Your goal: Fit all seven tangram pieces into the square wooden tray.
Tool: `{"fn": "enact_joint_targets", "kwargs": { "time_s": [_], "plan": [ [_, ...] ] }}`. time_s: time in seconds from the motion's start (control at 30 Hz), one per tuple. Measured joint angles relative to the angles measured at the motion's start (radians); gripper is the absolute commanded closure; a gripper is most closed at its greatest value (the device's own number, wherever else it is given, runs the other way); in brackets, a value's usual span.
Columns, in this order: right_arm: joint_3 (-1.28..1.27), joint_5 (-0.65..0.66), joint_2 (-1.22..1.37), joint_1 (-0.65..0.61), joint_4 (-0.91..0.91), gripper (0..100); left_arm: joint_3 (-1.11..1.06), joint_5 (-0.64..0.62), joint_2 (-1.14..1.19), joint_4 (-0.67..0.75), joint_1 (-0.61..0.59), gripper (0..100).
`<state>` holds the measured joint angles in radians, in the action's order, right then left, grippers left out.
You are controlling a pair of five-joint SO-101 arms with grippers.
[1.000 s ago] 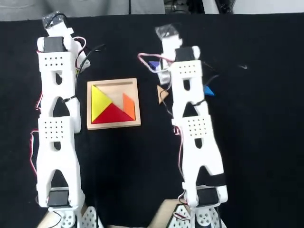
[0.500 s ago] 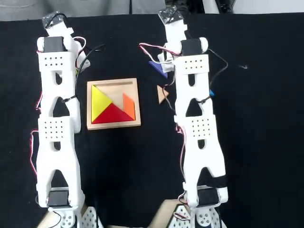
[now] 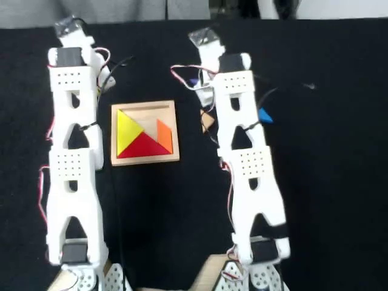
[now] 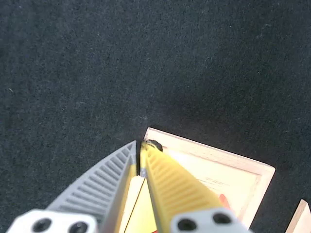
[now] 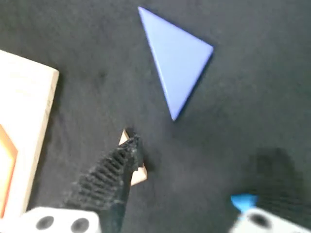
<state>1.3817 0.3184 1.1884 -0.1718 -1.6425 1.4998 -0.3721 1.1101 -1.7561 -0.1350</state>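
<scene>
Both white arms lie stretched out forward from their bases, side by side. The left arm (image 3: 73, 151) runs straight, and the left gripper (image 4: 140, 149) points down with its two ribbed fingers pressed together, tips meeting. The right arm (image 3: 245, 157) leans slightly toward its neighbour at the far end, and the right gripper (image 5: 194, 165) points down with its jaws spread wide apart

The black table cloth (image 4: 73, 58) is matt and faintly fuzzy, like felt. The square pale wooden tray (image 3: 144, 107) is bare and unglossed. The small plain wooden triangle (image 3: 207, 120) at its 3 o'clock looks equally unpainted, and the blue triangular piece (image 5: 177, 58) seems smoothly painted and matt.
</scene>
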Motion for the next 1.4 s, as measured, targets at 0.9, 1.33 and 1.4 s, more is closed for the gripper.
{"fn": "enact_joint_targets", "kwargs": {
  "time_s": [0.9, 1.33, 1.4],
  "plan": [
    [0.292, 0.201, 0.4, -0.054, 0.382, 60.4, 0.0, 0.0, 0.0, 0.0, 0.0, 97],
    [0.293, 0.316, 0.4, -0.054, 0.397, 88.4, 0.0, 0.0, 0.0, 0.0, 0.0, 97],
    [0.293, 0.319, 0.4, -0.052, 0.396, 88.4, 0.0, 0.0, 0.0, 0.0, 0.0, 97]
  ]
}}
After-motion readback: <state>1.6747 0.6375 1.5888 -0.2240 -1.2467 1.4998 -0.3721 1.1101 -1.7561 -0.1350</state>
